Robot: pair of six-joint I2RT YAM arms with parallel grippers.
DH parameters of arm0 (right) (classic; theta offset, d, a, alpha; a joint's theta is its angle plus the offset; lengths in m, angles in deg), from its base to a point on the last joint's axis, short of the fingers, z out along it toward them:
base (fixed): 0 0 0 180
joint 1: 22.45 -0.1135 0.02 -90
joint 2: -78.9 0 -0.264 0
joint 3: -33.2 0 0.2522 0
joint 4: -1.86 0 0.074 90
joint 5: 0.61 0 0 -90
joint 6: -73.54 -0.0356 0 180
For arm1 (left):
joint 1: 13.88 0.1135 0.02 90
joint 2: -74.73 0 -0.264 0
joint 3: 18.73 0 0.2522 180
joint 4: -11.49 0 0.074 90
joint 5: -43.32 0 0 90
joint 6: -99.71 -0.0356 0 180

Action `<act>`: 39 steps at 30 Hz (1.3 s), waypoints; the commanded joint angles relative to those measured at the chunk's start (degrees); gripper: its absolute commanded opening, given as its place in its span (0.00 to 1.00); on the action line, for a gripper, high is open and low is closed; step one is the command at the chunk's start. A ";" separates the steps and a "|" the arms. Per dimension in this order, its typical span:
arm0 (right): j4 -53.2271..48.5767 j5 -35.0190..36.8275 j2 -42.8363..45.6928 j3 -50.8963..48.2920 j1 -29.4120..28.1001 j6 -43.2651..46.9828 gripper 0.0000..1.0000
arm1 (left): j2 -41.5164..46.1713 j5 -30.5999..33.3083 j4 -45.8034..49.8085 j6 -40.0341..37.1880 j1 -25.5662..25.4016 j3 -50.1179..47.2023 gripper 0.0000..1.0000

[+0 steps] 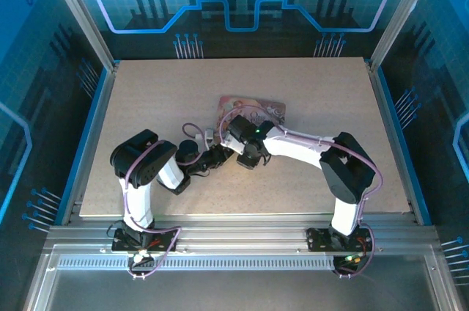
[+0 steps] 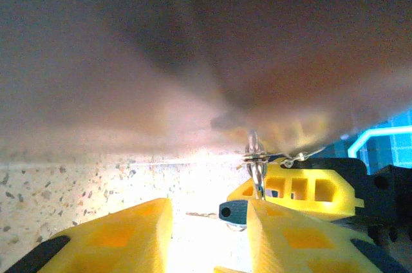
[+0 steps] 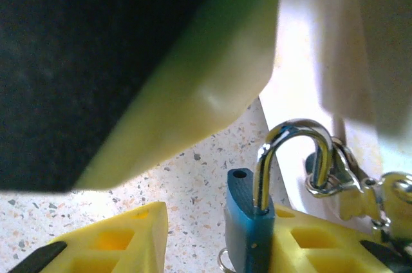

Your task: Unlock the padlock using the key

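The padlock [image 3: 248, 225] has a blue body and hangs from the box's metal clasp against the inner face of my right gripper's right-hand finger [image 3: 322, 247]. Its metal shackle [image 3: 293, 147] is swung out, one leg clear of the empty hole in the body. A small ring [image 3: 322, 179] holds the shackle. My right gripper [image 3: 215, 228] is open, its other finger well clear of the lock. My left gripper [image 2: 209, 221] is also open, and the padlock [image 2: 235, 210] lies just beside its right-hand finger [image 2: 290, 234]. The key is hidden; a silvery loop [image 3: 223, 263] peeks from under the body.
Both grippers meet at mid-table, the left gripper [image 1: 218, 155] close against the right gripper [image 1: 234, 142]. The pink illustrated box [image 1: 253, 109] lies right behind them. The right gripper's yellow finger [image 2: 302, 189] sits just beyond the lock. Metal frame posts edge the table [image 1: 146, 98].
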State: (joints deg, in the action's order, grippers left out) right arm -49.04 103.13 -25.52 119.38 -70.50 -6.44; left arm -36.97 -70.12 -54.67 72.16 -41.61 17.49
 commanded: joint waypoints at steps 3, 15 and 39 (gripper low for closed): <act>1.60 6.56 1.38 0.70 -3.39 -10.21 0.43 | -1.67 -3.56 -0.23 -1.82 -1.04 1.55 0.36; 9.46 8.34 3.57 -3.19 -4.40 -18.54 1.00 | -1.60 -4.77 -0.24 -2.39 1.44 0.58 0.36; -0.10 2.21 13.18 1.57 5.43 -24.08 0.50 | -1.41 -4.12 -0.10 -14.25 -1.51 3.71 0.35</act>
State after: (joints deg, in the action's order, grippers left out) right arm -46.53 106.91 -15.58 120.65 -65.91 -30.24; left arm -38.85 -73.73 -54.30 64.62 -42.00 19.85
